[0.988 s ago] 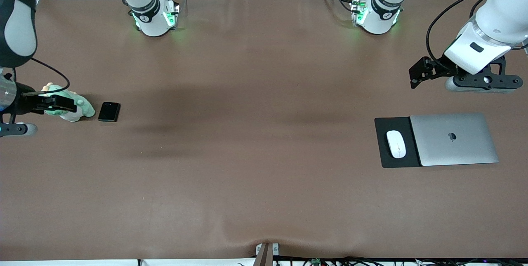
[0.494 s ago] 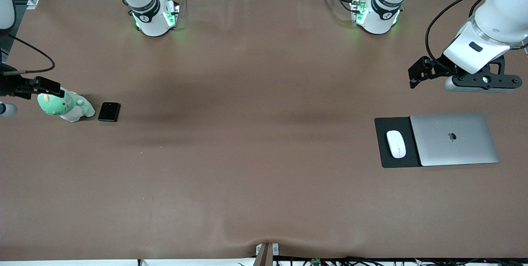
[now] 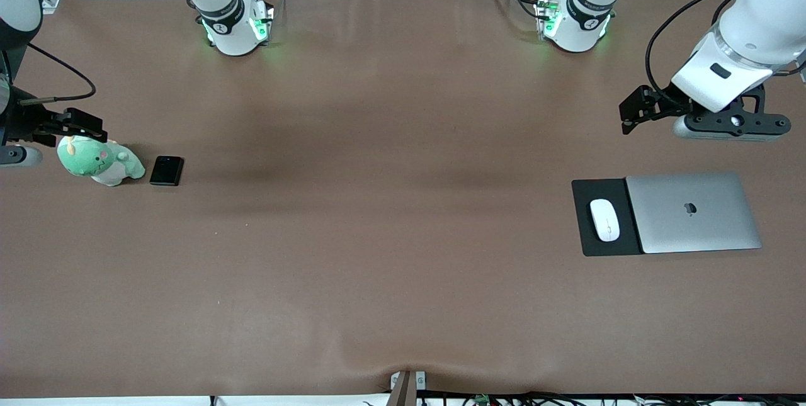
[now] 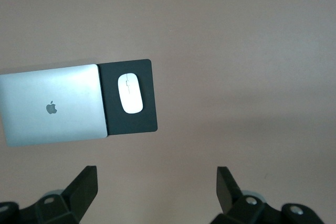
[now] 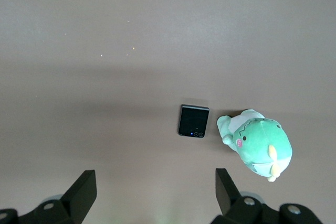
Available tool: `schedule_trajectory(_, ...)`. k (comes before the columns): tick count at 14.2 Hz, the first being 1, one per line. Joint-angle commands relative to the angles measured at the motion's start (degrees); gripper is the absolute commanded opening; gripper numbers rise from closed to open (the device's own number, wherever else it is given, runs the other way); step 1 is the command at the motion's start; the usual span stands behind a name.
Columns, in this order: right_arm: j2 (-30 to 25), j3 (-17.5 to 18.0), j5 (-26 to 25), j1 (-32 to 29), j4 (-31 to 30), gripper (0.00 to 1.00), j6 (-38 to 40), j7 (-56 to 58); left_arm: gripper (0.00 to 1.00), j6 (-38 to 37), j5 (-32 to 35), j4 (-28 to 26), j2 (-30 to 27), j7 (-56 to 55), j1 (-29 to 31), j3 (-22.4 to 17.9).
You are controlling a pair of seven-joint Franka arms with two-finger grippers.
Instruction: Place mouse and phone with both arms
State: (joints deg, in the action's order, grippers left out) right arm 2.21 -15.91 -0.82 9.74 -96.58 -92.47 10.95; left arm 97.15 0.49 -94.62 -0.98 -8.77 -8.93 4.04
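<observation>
The white mouse (image 3: 604, 219) (image 4: 129, 93) lies on a black mouse pad (image 3: 582, 239) (image 4: 131, 124) toward the left arm's end of the table. The small black phone (image 3: 167, 170) (image 5: 193, 121) lies flat toward the right arm's end, just beside a green plush toy (image 3: 99, 163) (image 5: 260, 147). My left gripper (image 3: 633, 113) (image 4: 156, 174) hangs open and empty high over bare table, between the pad and the arm bases. My right gripper (image 3: 82, 124) (image 5: 156, 177) is open and empty, high over the table at the plush toy's edge.
A closed silver laptop (image 3: 692, 212) (image 4: 52, 106) lies against the mouse pad, partly on it. Brown cloth (image 3: 390, 204) covers the whole table. Both arm bases (image 3: 236, 25) stand along the table edge farthest from the front camera.
My right gripper has moved off the plush toy toward the bases' side, so the toy now shows fully. My left gripper has barely moved. Mouse and phone lie unmoved.
</observation>
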Motion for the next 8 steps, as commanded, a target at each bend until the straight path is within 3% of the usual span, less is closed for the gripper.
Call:
schedule_trajectory(1, -1.2, 0.0, -1.2, 0.2, 0.0, 1.00, -0.1, -0.3, 1.00, -0.7, 0.7, 2.1, 0.8, -1.6, 0.1, 0.9)
schedule_trajectory(6, -1.2, 0.4, -1.2, -0.3, 0.5, 1.00, 0.6, -0.5, 1.00, -0.7, 0.7, 2.1, 1.1, -1.5, 0.2, 0.9)
schedule_trajectory(7, -1.2, 3.1, -1.1, -3.3, 0.6, 1.00, 0.4, -0.7, 1.00, -0.7, 0.7, 2.2, 1.1, -1.4, 0.2, 0.9)
schedule_trajectory(8, -1.2, 8.5, -1.0, -8.4, 0.6, 1.00, 0.5, -0.6, 1.00, -0.6, 0.7, 2.2, 1.2, -1.4, 0.3, 0.9)
